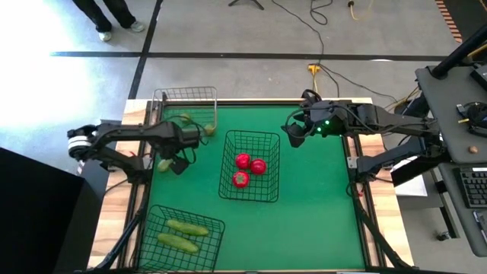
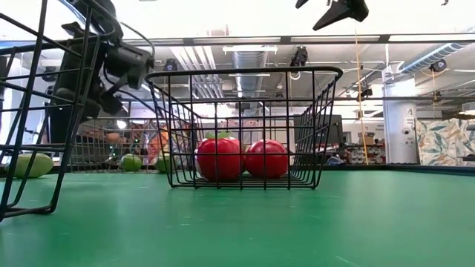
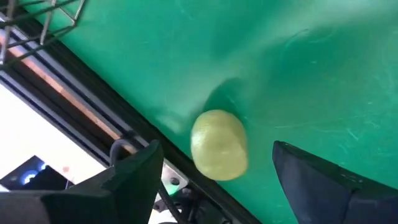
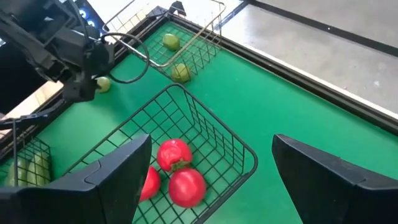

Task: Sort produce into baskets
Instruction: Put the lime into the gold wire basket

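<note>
The left hand point(image 3: 211, 180) is hanging part open and empty over the last loose lime point(image 3: 219, 144), which is lying between its fingers, seemingly just beside the bench point(image 1: 319, 221) edge.

Tomatoes point(image 1: 249, 169) in middle basket point(image 1: 250, 165) — cucumbers point(image 1: 183, 234) in near-left basket point(image 1: 183, 237), seemingly.

Bare mat point(image 1: 319, 205) (right side) — unobstructed
</note>
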